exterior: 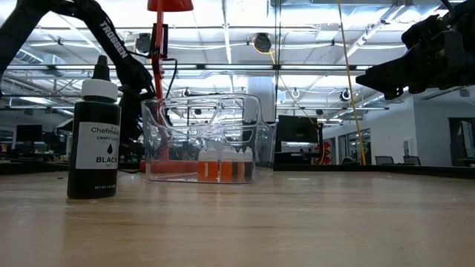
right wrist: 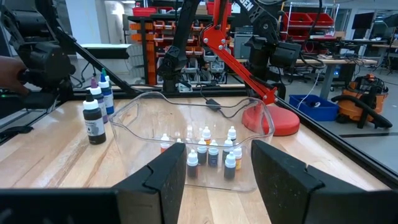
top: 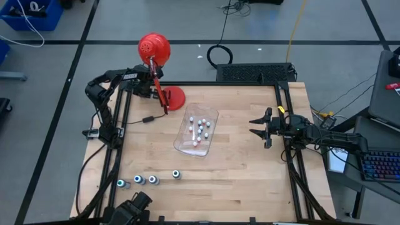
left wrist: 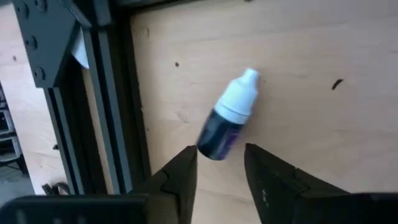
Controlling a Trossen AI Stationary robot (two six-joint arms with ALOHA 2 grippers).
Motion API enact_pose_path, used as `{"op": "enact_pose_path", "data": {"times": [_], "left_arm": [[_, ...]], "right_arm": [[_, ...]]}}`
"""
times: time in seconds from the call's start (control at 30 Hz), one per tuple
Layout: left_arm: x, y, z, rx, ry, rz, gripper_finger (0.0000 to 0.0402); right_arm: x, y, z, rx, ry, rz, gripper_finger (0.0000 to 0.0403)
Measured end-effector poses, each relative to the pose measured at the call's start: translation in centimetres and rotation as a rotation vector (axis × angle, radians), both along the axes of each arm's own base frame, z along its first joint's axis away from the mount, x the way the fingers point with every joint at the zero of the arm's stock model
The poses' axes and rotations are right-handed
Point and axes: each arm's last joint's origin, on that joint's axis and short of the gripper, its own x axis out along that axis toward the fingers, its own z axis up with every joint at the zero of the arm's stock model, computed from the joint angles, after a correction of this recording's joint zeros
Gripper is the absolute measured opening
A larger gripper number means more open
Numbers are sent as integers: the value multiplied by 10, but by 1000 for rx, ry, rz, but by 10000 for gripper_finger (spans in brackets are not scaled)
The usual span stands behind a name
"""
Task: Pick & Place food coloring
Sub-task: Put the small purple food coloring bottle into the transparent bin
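Left gripper point(left wrist: 219, 163), fingers slightly apart, holding nothing, hovers at a fallen bottle point(left wrist: 227, 118) near the table's left rail point(left wrist: 118, 106); closing could roll it away. Beyond, small bottles point(top: 200, 130) fill the tub point(top: 183, 145); right gripper point(top: 257, 125) waits half-open.

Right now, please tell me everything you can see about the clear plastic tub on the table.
The clear plastic tub is a transparent, thin-walled rectangular container with rounded corners and a wavy rim. It has no lid, stands upright on the wooden table, near its middle, and sits slightly turned. Inside stand about a dozen small food coloring bottles with white caps, some orange-red, some dark. The red desk lamp stands beyond it, apart. Neither gripper touches it.
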Motion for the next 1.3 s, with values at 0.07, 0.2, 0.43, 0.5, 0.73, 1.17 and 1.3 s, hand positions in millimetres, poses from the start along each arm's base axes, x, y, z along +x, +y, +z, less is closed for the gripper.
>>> {"op": "enact_pose_path", "data": {"times": [0.07,0.2,0.43,0.5,0.73,1.17,1.3], "left_arm": [[0,0,0,5,5,-2,121],[0,0,0,-21,-4,-36,108],[1,1,0,11,-15,14,135],[1,3,1,31,-22,44,153],[1,9,4,85,-43,98,187],[21,39,-23,93,-262,-137,139],[18,35,-1,91,-258,-151,139]], "right_arm": [[0,0,0,0,0,1,169],[0,0,0,0,0,1,169],[0,0,0,0,0,1,169],[0,0,0,0,0,0,169],[0,0,0,0,0,0,169],[0,0,0,0,0,0,169],[0,0,0,0,2,1,169]]}}
